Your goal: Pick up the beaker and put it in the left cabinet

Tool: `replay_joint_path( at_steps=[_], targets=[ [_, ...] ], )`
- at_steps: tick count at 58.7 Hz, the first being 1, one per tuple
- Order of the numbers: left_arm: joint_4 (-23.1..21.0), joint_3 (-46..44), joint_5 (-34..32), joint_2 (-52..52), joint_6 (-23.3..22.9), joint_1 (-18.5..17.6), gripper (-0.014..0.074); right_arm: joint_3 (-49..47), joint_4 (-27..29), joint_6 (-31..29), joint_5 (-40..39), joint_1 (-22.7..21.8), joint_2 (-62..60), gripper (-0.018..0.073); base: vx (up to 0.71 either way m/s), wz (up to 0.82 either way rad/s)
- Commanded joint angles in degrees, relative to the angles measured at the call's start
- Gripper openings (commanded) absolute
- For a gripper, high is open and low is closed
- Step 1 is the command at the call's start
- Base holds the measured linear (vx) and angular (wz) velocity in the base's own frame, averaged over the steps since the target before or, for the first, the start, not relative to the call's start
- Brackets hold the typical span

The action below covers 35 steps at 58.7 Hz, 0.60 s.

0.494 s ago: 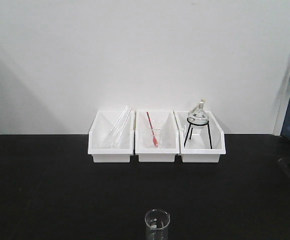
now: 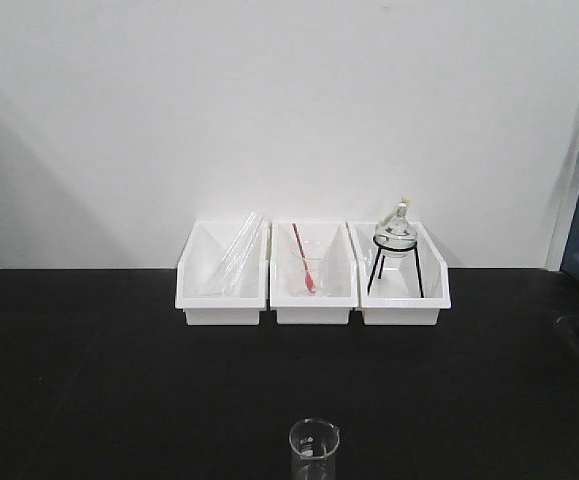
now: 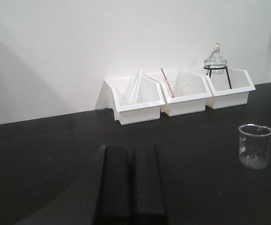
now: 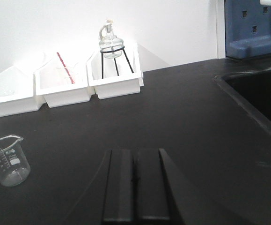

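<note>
Glass on black: a small clear glass beaker with a pour spout (image 2: pixel 314 447) stands upright and alone near the front edge of the matte black surface (image 2: pixel 109 380). It is well apart from the three white plastic bins (image 2: pixel 312 300) lined against the white wall.

Neither arm has engaged it. The left claw (image 3: pixel 130 151) and the right claw (image 4: pixel 135 153) each point about level well above bare surface, fingers pressed together with only a seam showing and nothing between them. The beaker sits between the two, off to the right of the left claw and off to the left of the right one.

By the look of it the pick has not begun. The next move calls for one claw to spread, swing sideways toward the glass and close gently around its wall. The carry to the left cabinet would follow.

That cabinet shows in no view, so its direction cannot be judged. The front camera cuts off the beaker's base and shows neither arm. In the bins, the long clear tubes (image 2: pixel 237 255) nearly vanish against white plastic. A red-handled tool (image 2: pixel 302 258) lies amid glassware too faint to name, beside a round glass flask on a black wire tripod (image 2: pixel 397 240). A sunken basin (image 4: pixel 261 93) is only partly seen at the right.
</note>
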Motion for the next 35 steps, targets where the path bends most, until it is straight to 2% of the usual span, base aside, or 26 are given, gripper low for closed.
replay_joint_path(
  at_steps=[1, 13, 20, 29, 35],
  targets=[
    [-0.47, 1.0, -4.99, -1.11, -0.08, -0.32, 0.0001, 0.14, -0.44, -0.41, -7.16, -0.39, -0.86, -0.0006, 0.0, 0.0],
    [-0.47, 1.0, -4.99, -1.11, -0.08, -0.32, 0.0001, -1.74, 0.08, -0.34, -22.12, -0.39, -0.8, -0.0006, 0.0, 0.0],
    [-0.47, 1.0, -4.99, -1.11, -0.08, -0.32, 0.0001, -8.97, 0.08, -1.12, -23.32, -0.39, 2.29, -0.0006, 0.0, 0.0],
    [-0.47, 1.0, -4.99, -1.11, -0.08, -0.32, 0.0001, -21.14, 0.08, -5.67, -24.69, -0.39, 15.44, -0.0006, 0.0, 0.0],
    [-0.47, 1.0, -4.99, -1.11, -0.08, -0.32, 0.0001, -29.56, 0.08, -5.87, -27.52, -0.39, 26.97, -0.0006, 0.0, 0.0]
  ],
)
